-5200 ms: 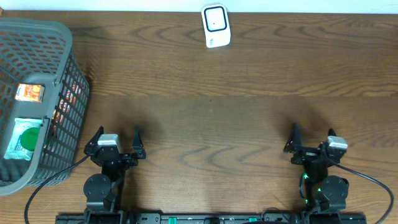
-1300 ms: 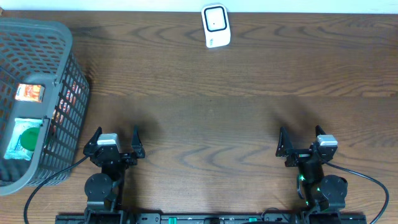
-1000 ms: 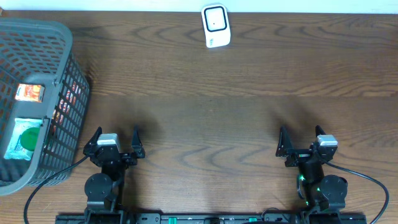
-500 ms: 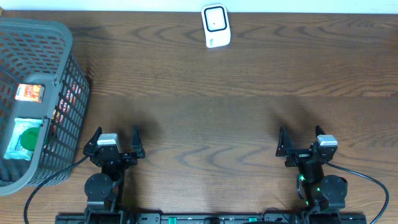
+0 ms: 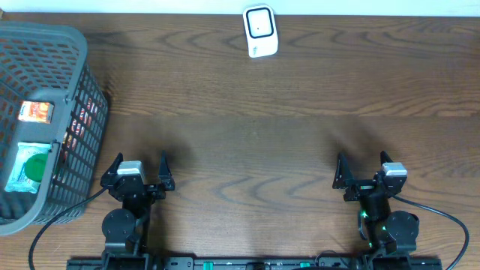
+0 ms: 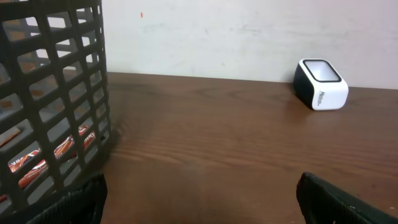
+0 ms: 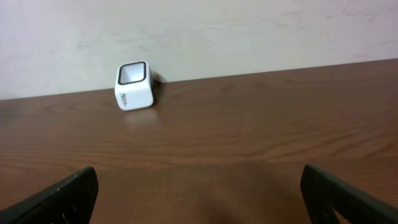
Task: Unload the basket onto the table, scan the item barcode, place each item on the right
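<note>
Two empty, wide-open grippers sit near: the left gripper (image 5: pixel 141 162) should clear the basket (image 5: pixel 75 43) rim and pinch the green packet (image 5: pixel 28 166) squarely.

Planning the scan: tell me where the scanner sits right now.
In the overhead view, the scanner stands at the table's far edge, about midway across, well right of the basket.

A mock shop checkout: basket (image 5: pixel 84 120) and scanner (image 5: pixel 260 31).
</note>
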`<action>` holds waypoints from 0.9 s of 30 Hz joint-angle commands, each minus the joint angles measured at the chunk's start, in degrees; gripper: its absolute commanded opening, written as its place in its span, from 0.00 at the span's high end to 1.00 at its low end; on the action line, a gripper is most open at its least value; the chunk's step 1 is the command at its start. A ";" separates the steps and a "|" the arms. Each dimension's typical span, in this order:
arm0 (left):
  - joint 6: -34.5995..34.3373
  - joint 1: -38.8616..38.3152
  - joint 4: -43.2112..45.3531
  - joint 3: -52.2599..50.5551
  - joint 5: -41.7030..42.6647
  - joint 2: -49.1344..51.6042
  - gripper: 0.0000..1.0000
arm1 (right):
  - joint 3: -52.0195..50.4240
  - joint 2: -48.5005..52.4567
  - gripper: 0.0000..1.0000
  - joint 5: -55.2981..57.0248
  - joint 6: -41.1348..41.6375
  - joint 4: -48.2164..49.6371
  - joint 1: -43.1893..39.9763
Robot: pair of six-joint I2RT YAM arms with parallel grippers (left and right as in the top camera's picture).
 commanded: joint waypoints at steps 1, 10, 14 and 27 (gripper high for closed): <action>0.57 -0.22 -2.25 -0.90 -1.81 0.11 0.02 | -0.07 0.17 0.01 -0.48 -0.90 -0.22 0.33; 0.11 -0.22 0.57 -0.87 1.60 0.11 0.02 | -0.07 0.20 0.01 -0.48 -0.90 -0.20 0.35; 0.11 -0.22 0.57 0.61 4.48 0.11 0.02 | -0.07 0.20 0.01 -0.48 -0.90 -0.22 0.33; 0.11 -0.22 0.83 5.16 4.50 3.41 0.02 | -0.07 0.20 0.01 -0.48 -0.90 -0.22 0.33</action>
